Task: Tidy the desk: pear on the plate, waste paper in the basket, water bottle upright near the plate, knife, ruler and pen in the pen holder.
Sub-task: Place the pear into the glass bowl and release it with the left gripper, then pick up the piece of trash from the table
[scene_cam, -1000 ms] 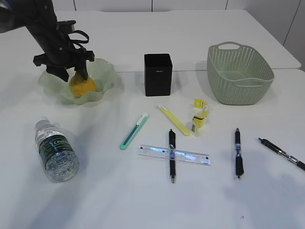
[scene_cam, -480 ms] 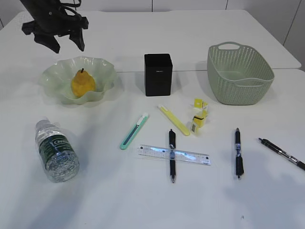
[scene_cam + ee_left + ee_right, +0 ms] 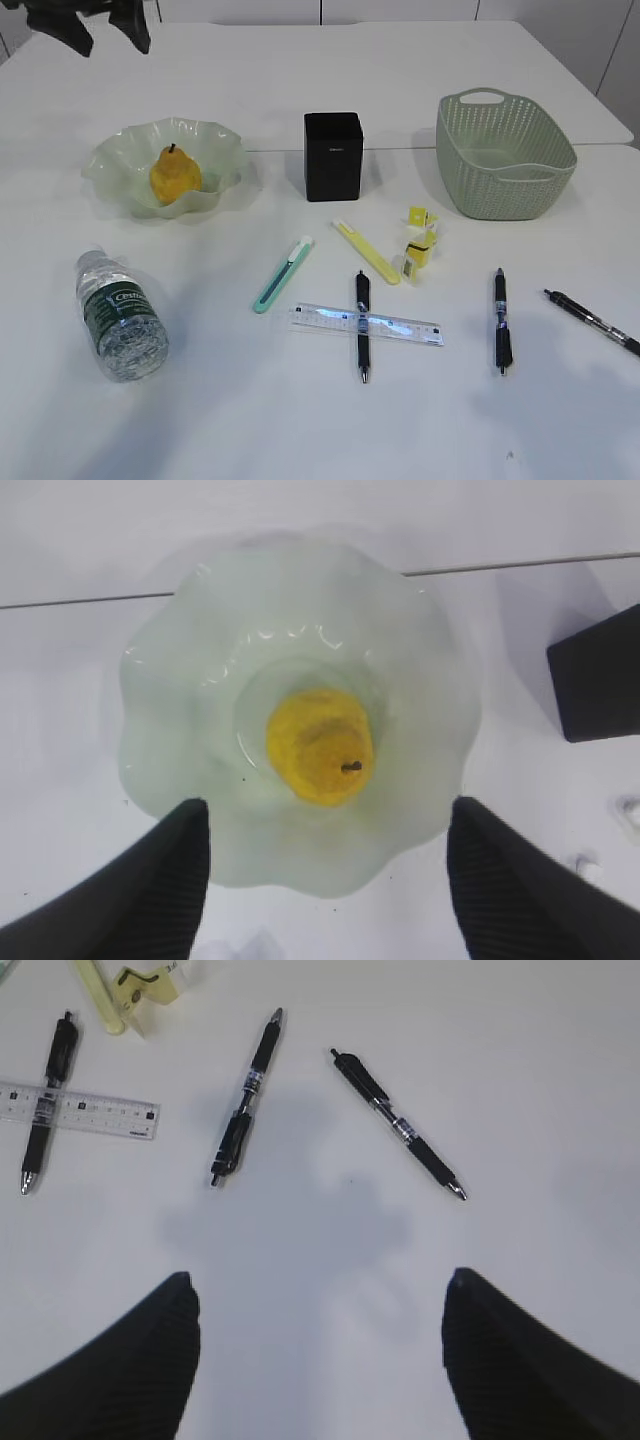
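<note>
Presently, at the far left corner, the left gripper [image 3: 90, 28] is seen raised above the table, its fingers [image 3: 150, 890] spread apart with nothing between them; directly beneath it the pear [image 3: 174, 175] is seated upright in the middle of the plate [image 3: 120, 160]. Nearer, at the left, the water bottle [image 3: 121, 318] is laid on its side. Toward the middle, the pen holder [image 3: 333, 156] is stood upright, and near it a green knife [image 3: 282, 274], a yellow knife [image 3: 366, 252] and the ruler [image 3: 366, 325], laid across a black pen [image 3: 362, 325], are found. Just right of the yellow knife the waste paper [image 3: 419, 240] is scattered, with the basket [image 3: 504, 152] far right. Two more pens [image 3: 245, 1098] are lain under the right gripper [image 3: 318, 1360], whose fingers [image 3: 520, 1360] are likewise held wide and empty
</note>
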